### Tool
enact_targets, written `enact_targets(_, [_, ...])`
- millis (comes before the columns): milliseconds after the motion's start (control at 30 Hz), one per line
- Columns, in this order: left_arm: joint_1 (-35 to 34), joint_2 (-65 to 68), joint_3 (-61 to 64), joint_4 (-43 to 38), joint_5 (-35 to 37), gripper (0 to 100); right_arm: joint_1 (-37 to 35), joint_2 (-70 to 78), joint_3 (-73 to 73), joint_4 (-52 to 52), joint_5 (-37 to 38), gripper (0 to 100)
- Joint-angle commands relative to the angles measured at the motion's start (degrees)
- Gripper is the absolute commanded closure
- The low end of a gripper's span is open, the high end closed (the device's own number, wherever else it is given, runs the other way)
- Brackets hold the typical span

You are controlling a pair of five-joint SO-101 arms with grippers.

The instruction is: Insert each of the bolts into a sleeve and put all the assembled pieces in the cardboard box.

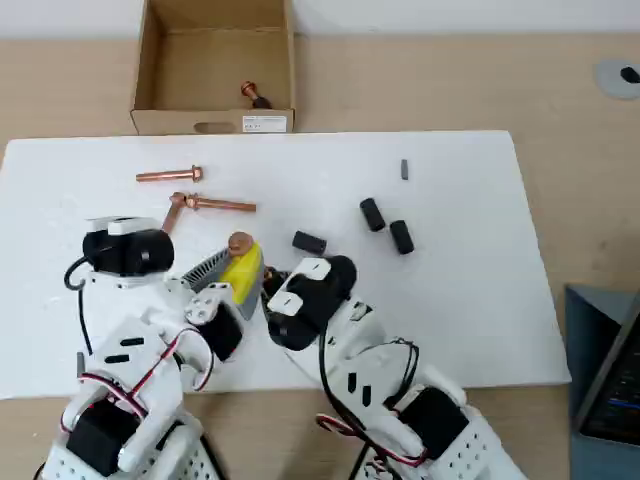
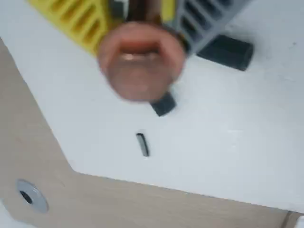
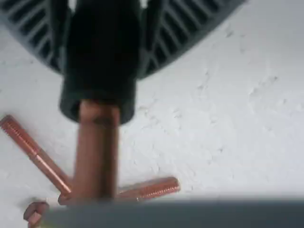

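My left gripper [image 1: 241, 266], with one yellow finger [image 2: 76, 21], is shut on a copper bolt [image 2: 141, 61] whose round head [image 1: 240, 242] faces the camera. My right gripper [image 3: 102, 23] is shut on a black sleeve [image 3: 99, 80], and the bolt's shaft [image 3: 97, 152] enters the sleeve's open end. In the high view the right gripper [image 1: 270, 285] sits just beside the left one near the mat's front. Three loose bolts [image 1: 168, 175] [image 1: 220, 205] [image 1: 175, 212] lie at the left. Loose sleeves [image 1: 309, 242] [image 1: 372, 214] [image 1: 401, 237] lie mid-mat. One assembled piece [image 1: 253, 95] lies in the cardboard box [image 1: 145, 70].
A white mat [image 1: 470, 300] covers the wooden table. A small dark pin [image 1: 405, 169] lies at the mat's back right. A round grommet [image 1: 620, 76] is set in the table's far right corner, and a dark laptop [image 1: 605, 380] sits at the right edge.
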State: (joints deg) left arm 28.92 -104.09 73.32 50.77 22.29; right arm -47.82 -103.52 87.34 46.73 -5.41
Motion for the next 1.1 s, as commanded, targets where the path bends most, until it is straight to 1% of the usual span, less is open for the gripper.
enact_targets(0, [4.92,-0.31,0.97,0.97,0.09,100,-0.75,-6.73,-0.48,-2.02,2.20,98.9])
enact_targets(67, [5.80,-0.31,1.85,2.29,0.09,100,-0.75,-6.73,-0.57,-2.02,3.34,98.9])
enact_targets(200, [5.45,-0.31,2.73,5.01,0.09,99,-0.75,-6.73,-0.57,-2.11,3.96,98.9])
enact_targets(233, [5.36,-0.31,2.46,5.63,0.09,97,-0.75,-6.73,-0.57,-2.11,3.96,98.9])
enact_targets(333, [5.27,-0.31,2.11,6.15,0.00,86,-0.75,-6.73,-0.57,-2.11,3.96,98.9])
enact_targets(400, [4.04,-0.22,2.11,6.15,0.00,82,-0.75,-6.73,-0.57,-2.11,3.96,98.9])
enact_targets(833, [-4.13,-0.22,-3.34,5.98,-8.35,82,-0.75,-6.73,-0.22,-2.11,3.78,98.9])
enact_targets(900, [-4.92,-0.22,-3.96,6.07,-9.58,82,-0.75,-6.73,-0.22,-2.11,3.78,98.9])
enact_targets(1067, [-4.92,-0.22,-6.51,6.07,-9.76,82,-0.75,-6.73,-0.13,-2.02,3.78,98.9])
